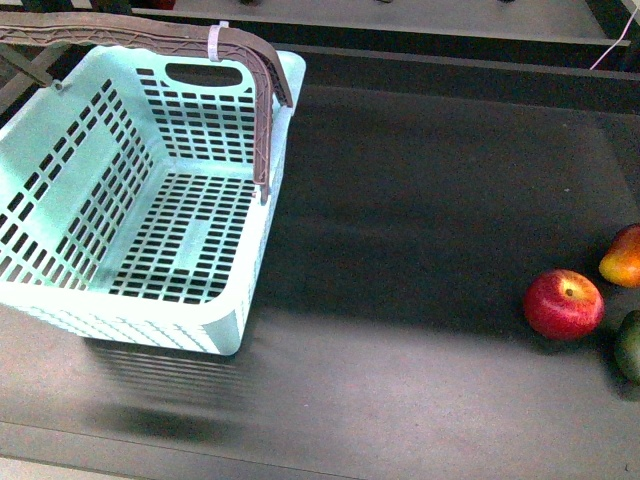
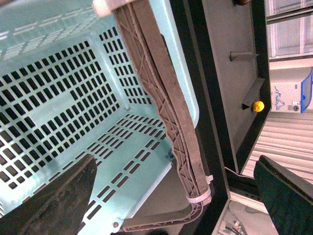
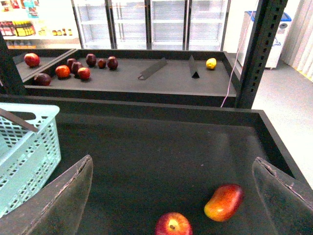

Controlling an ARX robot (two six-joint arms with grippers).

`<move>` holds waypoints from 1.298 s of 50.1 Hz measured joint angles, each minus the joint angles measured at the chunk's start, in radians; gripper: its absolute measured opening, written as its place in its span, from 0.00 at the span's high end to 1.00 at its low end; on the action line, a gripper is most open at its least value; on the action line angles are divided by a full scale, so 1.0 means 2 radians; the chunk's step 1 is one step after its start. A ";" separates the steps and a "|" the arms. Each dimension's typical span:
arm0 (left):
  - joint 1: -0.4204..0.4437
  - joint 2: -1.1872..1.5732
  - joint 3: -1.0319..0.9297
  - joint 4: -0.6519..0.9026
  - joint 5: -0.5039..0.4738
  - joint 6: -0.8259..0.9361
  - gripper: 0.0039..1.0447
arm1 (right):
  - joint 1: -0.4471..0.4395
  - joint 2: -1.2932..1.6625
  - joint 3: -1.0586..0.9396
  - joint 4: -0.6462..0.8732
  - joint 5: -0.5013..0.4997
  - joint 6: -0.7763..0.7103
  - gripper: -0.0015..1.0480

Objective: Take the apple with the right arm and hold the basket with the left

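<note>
left hand (image 2: 176, 161): spread, basket (image 1: 150, 320) handle (image 2: 161, 103) between; unclamped, may slip.
right hand (image 3: 172, 160): spread, clear of apple (image 3: 173, 225); orange-red fruit (image 3: 224, 201) near, mis-grab risk.

- Light falls from above: the pale mint-green slotted plastic basket (image 1: 60, 200) throws a soft, smeared shadow on the dark matte tray floor (image 1: 420, 200).
- The glossy round red apple (image 1: 563, 304) carries a small white highlight.
- In the right wrist view, the glass-door fridges (image 3: 132, 19) glare white, and the right gripper (image 3: 172, 160) shows blurred fingers (image 3: 63, 200).

You have the mint-green slotted basket (image 1: 120, 308) at the far left, its brown handle (image 1: 262, 110) raised. Your glossy red apple (image 1: 563, 304) lies well apart at the near right, stem dimple up.
</note>
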 joint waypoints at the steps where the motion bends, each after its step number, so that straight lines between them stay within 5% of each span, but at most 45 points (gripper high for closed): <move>1: -0.003 0.005 0.002 0.000 0.000 -0.003 0.06 | 0.000 0.000 0.000 0.000 0.000 0.000 0.08; 65: -0.036 0.208 0.201 -0.102 -0.054 -0.073 0.06 | 0.000 0.000 0.000 0.000 0.000 0.000 0.08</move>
